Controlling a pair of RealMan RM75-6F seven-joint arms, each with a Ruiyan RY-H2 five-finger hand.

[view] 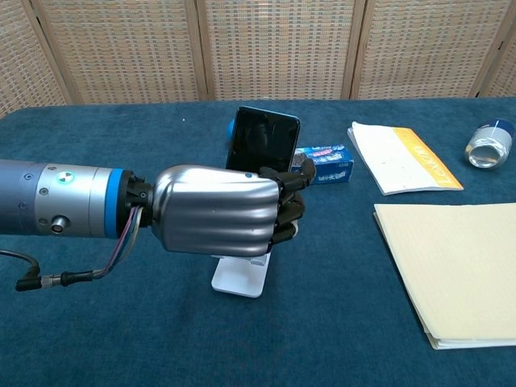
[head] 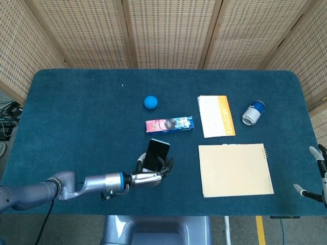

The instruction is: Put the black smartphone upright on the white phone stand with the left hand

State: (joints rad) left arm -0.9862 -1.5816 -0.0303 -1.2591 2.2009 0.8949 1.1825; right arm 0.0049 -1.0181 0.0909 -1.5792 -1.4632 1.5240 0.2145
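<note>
Left hand (head: 150, 176), head view: dark fingers wrapped around the lower part of the black smartphone (head: 156, 154), a glossy rounded-corner slab tilted slightly right. Phone sits near the table's front edge, below the snack box (head: 169, 124); the stand is hidden under hand and phone. Table (head: 76, 117) is covered in matte blue felt. Right hand (head: 319, 176) at the far right edge, pale fingers apart, holding nothing.

Chest view: left hand (view: 230, 218) shows a smooth brushed-metal back and black segmented fingers (view: 289, 211) gripping the smartphone (view: 262, 143), whose upper half stands upright above the knuckles. White phone stand (view: 239, 276), flat plastic base, lies directly beneath the hand; whether the phone rests on it cannot be told.
</note>
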